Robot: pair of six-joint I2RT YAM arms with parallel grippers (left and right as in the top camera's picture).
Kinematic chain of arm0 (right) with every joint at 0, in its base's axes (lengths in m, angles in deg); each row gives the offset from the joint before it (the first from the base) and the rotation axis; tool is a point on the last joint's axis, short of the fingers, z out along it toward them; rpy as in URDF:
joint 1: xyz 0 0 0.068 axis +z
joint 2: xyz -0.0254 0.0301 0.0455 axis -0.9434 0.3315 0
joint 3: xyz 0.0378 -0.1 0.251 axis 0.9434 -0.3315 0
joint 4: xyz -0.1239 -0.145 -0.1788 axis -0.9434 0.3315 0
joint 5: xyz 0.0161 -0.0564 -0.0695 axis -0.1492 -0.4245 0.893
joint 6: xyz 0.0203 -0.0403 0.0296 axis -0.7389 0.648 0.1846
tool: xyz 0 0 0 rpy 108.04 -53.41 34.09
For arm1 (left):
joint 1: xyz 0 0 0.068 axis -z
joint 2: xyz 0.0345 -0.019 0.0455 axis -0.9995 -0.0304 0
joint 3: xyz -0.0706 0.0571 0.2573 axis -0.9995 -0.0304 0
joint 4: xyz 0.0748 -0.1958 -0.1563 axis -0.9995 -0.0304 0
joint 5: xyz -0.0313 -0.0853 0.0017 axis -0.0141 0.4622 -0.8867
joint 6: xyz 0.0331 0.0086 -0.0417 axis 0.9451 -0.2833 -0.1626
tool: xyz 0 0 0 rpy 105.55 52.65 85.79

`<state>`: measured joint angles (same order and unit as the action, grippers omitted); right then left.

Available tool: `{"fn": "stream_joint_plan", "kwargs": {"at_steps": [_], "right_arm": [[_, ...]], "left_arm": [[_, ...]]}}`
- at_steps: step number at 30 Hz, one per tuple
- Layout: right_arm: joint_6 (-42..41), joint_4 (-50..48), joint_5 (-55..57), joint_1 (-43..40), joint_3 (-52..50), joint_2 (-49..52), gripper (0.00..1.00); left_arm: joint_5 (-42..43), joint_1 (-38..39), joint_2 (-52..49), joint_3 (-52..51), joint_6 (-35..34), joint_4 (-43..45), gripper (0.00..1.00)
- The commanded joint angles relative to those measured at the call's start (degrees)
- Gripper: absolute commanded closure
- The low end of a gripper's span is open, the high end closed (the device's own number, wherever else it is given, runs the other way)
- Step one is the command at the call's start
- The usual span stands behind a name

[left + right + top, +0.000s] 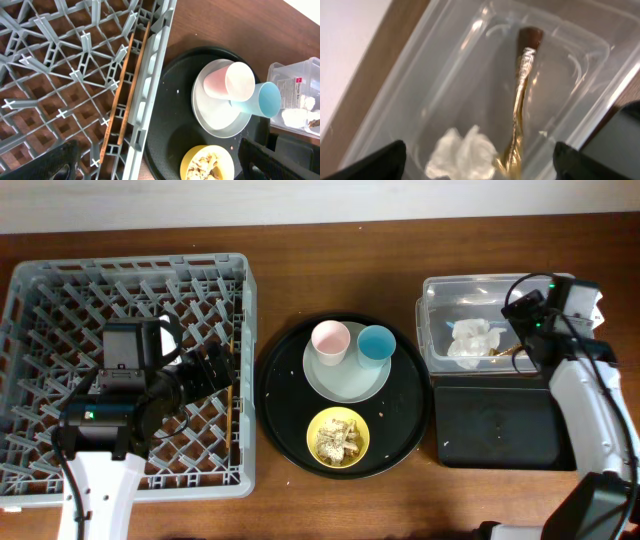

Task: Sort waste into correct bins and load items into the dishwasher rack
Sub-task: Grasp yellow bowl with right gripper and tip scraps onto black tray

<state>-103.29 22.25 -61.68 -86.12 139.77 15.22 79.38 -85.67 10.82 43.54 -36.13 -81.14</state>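
The grey dishwasher rack (40,290) stands at the left. The wooden chopsticks (122,95) lie inside it along its right wall. My left gripper (160,165) is open and empty above the rack's right edge (155,80). The pink cup (329,340) and blue cup (376,342) stand on the pale plate (345,380). The yellow bowl (338,436) holds beige food scraps (338,438). The clear tub (440,290) holds the white napkin (472,340) and the brown-gold wrapper (520,100). My right gripper (477,165) is open and empty above the tub. The flat black tray (500,425) lies in front of the tub.
The plate, cups and bowl sit on a large round black tray (285,395) in the middle of the wooden table (350,250). The right arm (590,400) reaches over the flat black tray. The left arm (120,390) lies over the rack.
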Motion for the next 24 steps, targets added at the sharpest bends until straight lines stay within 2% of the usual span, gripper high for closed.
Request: {"fn": "stream_joint_plan", "kwargs": {"at_steps": [1, 2, 4, 5, 6, 8, 9, 12, 16, 20, 22, 24], "right_arm": [[16.3, 13.8, -13.9, -1.7, 10.7, -3.4, 0.06], [21.3, 23.3, -16.6, 0.3, 16.6, -4.2, 0.11], [25.7, 38.4, -16.5, 6.7, 23.6, -4.6, 0.2], [26.9, 44.3, -16.5, 14.3, 24.3, -4.9, 0.25], [26.9, 45.9, -16.3, 23.7, 22.8, -4.7, 0.38], [26.2, 43.1, -16.3, 39.7, 16.8, -4.2, 0.39], [22.4, 38.2, -16.3, 48.6, 12.2, -3.5, 0.39], [15.8, 23.7, -10.6, 64.3, 2.1, -1.4, 0.4], [15.8, 18.4, -5.7, 71.9, -0.1, 3.5, 0.41], [15.9, 15.5, -4.9, 72.5, -0.1, 11.4, 0.41], [15.9, 15.3, -4.7, 72.4, -0.1, 11.8, 0.66], [15.9, 15.3, -3.6, 70.4, -0.1, 11.8, 0.68]], "left_arm": [[-0.6, -0.2, 0.2, 0.9, -0.5, -0.1, 0.01], [-0.6, -0.2, 0.2, 0.9, -0.5, -0.1, 0.01], [-0.6, -0.2, 0.2, 0.9, -0.5, -0.1, 0.01], [-0.6, -0.2, 0.2, 0.9, -0.5, -0.1, 0.01], [-0.6, -0.2, 0.2, 0.9, -0.5, -0.1, 0.01], [-0.6, -0.2, 0.2, 0.9, -0.5, -0.1, 0.01], [-0.6, -0.2, 0.2, 0.9, -0.5, -0.1, 0.01], [-0.6, -0.2, 0.2, 0.9, -0.5, -0.1, 0.01], [-0.6, -0.2, 0.2, 0.9, -0.5, -0.1, 0.01], [-0.6, -0.2, 0.2, 0.9, -0.5, -0.1, 0.01], [-0.6, -0.2, 0.2, 0.9, -0.5, -0.1, 0.01], [-0.6, -0.2, 0.2, 0.9, -0.5, -0.1, 0.01]]}}
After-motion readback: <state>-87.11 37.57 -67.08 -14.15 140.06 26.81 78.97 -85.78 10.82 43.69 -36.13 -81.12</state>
